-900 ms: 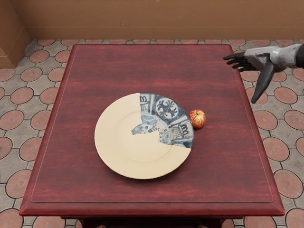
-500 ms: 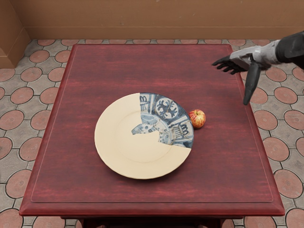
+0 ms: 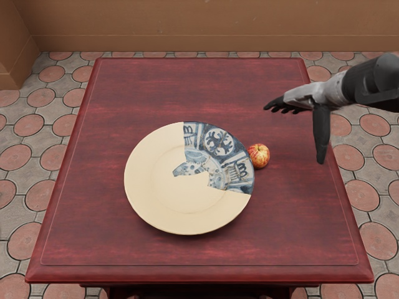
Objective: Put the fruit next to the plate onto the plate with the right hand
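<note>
The open, empty right hand [image 3: 298,101] now hovers closer, at 1 o'clock of the small round red-yellow apple [image 3: 259,155] (untouched, just beside the cream, blue-patterned ceramic plate's [image 3: 149,187] 3 o'clock rim), so grasping looks next.

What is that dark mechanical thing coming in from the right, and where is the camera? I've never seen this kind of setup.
This is a simulator's render, not a photo. The camera sits in a humanoid robot's head and looks down at a slant on a dark red table. The thing at the right edge is the robot's right arm, ending in a five-finger right hand. Its fingers are spread and hold nothing. The hand is over the table's right part, farther back than the fruit. The left arm is out of view. On the table lies a cream plate with a blue patterned section. A small red apple sits right beside the plate's right rim, on the table, not on the plate.
</note>
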You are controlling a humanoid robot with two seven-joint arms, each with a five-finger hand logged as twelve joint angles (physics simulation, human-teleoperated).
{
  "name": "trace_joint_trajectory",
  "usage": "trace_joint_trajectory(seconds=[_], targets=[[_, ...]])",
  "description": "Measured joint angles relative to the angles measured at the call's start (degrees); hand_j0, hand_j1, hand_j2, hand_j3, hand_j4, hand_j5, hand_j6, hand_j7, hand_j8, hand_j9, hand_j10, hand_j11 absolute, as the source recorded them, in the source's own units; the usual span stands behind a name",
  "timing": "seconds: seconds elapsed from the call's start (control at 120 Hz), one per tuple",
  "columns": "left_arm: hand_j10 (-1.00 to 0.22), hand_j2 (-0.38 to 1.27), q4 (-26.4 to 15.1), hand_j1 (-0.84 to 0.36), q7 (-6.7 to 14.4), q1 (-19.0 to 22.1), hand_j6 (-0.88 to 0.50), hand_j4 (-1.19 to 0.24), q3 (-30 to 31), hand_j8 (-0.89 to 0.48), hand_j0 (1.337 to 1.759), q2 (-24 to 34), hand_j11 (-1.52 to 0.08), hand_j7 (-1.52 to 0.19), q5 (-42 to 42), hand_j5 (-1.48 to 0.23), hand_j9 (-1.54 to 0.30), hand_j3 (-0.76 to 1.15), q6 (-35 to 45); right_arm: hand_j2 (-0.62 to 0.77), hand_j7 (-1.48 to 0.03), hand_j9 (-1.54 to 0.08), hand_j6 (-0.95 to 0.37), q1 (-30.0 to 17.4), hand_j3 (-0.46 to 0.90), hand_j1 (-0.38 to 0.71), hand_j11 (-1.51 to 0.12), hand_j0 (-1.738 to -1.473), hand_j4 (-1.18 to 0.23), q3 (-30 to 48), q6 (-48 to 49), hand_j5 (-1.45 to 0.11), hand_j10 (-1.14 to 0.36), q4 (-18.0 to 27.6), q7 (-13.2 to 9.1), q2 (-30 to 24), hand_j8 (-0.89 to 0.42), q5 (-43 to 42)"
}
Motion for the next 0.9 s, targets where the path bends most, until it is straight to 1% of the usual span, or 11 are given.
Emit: trace_joint_trajectory(seconds=[0.117, 0.2, 0.292, 0.367, 0.508, 0.692, 0.8, 0.9], targets=[[0.00, 0.00, 0.02, 0.35, 0.00, -0.03, 0.00, 0.00, 0.01, 0.00, 1.658, 0.00, 0.00, 0.00, -0.01, 0.00, 0.00, 0.00, 0.00, 0.00, -0.03, -0.03, -0.03, -2.13, 0.00, -0.32, -0.03, -1.658, -0.02, 0.01, -6.02, -0.03, -0.02, 0.79, -0.23, 1.40, -0.02, -1.20], [0.00, 0.00, 0.01, 0.35, 0.00, -0.02, 0.00, 0.00, 0.00, 0.00, 1.658, 0.00, 0.00, 0.00, -0.01, 0.00, 0.00, 0.00, 0.00, 0.00, -0.03, -0.03, -0.03, -5.33, 0.00, -0.32, -0.03, -1.658, -0.02, 0.04, -11.15, -0.03, -0.02, 1.03, -0.30, 2.37, -0.02, -3.64], [0.00, 0.00, 0.01, 0.35, 0.00, -0.05, 0.00, 0.00, 0.00, 0.00, 1.658, 0.00, 0.00, 0.00, 0.00, 0.00, 0.00, 0.00, 0.00, 0.00, -0.03, -0.03, -0.03, -8.24, 0.00, -0.32, -0.03, -1.658, -0.03, 0.00, -16.42, -0.03, -0.02, 1.11, -0.33, 4.67, -0.03, -6.58], [0.00, 0.00, 0.00, 0.35, 0.00, -0.06, 0.00, 0.00, 0.00, 0.00, 1.658, 0.00, 0.00, 0.00, 0.01, 0.00, 0.00, 0.00, 0.00, 0.00, -0.03, -0.03, -0.03, -9.57, 0.00, -0.32, -0.03, -1.658, -0.03, -0.04, -18.60, -0.03, -0.03, 1.14, -0.34, 6.32, -0.03, -7.93], [0.00, 0.00, 0.00, 0.35, 0.00, -0.04, 0.00, 0.00, 0.00, 0.00, 1.658, 0.00, 0.00, 0.00, -0.02, 0.00, 0.00, 0.00, 0.00, 0.00, -0.03, -0.03, -0.03, -10.17, 0.00, -0.32, -0.03, -1.658, -0.03, -1.43, -20.14, -0.03, -0.03, 1.18, -0.34, 8.48, -0.03, -9.05], [0.00, 0.00, 0.00, 0.35, 0.00, -0.01, 0.00, 0.00, 0.00, 0.00, 1.658, 0.00, 0.00, 0.00, -0.02, 0.00, 0.00, 0.00, 0.00, -0.02, -0.14, -0.14, -0.11, -10.30, 0.00, -0.22, -0.14, -1.658, -0.11, -2.18, -22.19, -0.14, -0.11, 2.06, -0.35, 8.65, -0.11, -10.65], [0.00, 0.00, 0.00, 0.35, 0.00, 0.02, 0.00, 0.00, 0.00, 0.00, 1.658, 0.00, 0.00, 0.00, -0.01, 0.00, 0.00, 0.00, 0.00, -0.03, -0.18, -0.18, -0.15, -10.15, 0.00, -0.18, -0.18, -1.658, -0.14, -1.74, -23.22, -0.18, -0.14, 6.42, -0.35, 6.01, -0.15, -11.33], [0.00, 0.00, -0.01, 0.35, 0.00, -0.05, 0.00, 0.00, 0.00, 0.00, 1.658, 0.00, 0.00, 0.00, 0.00, 0.00, 0.00, 0.00, 0.00, -0.03, -0.23, -0.23, -0.18, -10.59, 0.00, -0.14, -0.23, -1.658, -0.18, -1.78, -25.00, -0.23, -0.18, 8.39, -0.35, 5.04, -0.18, -12.41]])
